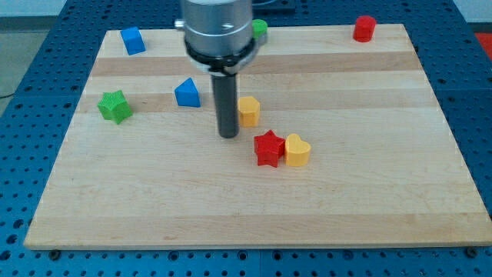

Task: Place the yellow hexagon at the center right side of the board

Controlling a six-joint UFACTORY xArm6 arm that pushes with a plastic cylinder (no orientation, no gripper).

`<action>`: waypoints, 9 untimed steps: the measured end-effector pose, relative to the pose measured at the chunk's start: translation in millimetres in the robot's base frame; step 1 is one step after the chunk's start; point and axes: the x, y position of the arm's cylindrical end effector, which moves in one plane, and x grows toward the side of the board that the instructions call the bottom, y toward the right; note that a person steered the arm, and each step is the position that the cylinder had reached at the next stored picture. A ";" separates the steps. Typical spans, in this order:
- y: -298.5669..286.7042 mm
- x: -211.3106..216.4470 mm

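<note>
**Now lined up to shove the yellow hexagon rightward**

Broadly, the wooden board (254, 208) fills most of the frame, lying on a blue perforated table (23, 46). Next in size is my arm, coming down from the top centre and ending in the dark rod; I carry no pincer at all, so nothing opens, closes or holds. My tip (228, 135) sits on the board just left of the yellow hexagon (248, 111), touching it or very nearly so. That placement makes sense to me: the hexagon lies around the middle of the board and its goal is the centre right, so I judge a push from its left side is what is wanted.

Smaller things follow. A red star (269, 148) and a yellow heart-like block (297, 150) sit pressed together just below and right of the hexagon; a straight rightward push should pass above them, though narrowly. A blue triangular block (187, 93) stands left of my rod, a green star (114, 105) at the left edge, a blue block (133, 40) upper left, a green block (260, 29) half hidden behind my arm, and a red block (364, 28) upper right.
</note>
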 end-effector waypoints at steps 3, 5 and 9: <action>16.9 -41.6; 130.8 -41.0; 110.8 17.8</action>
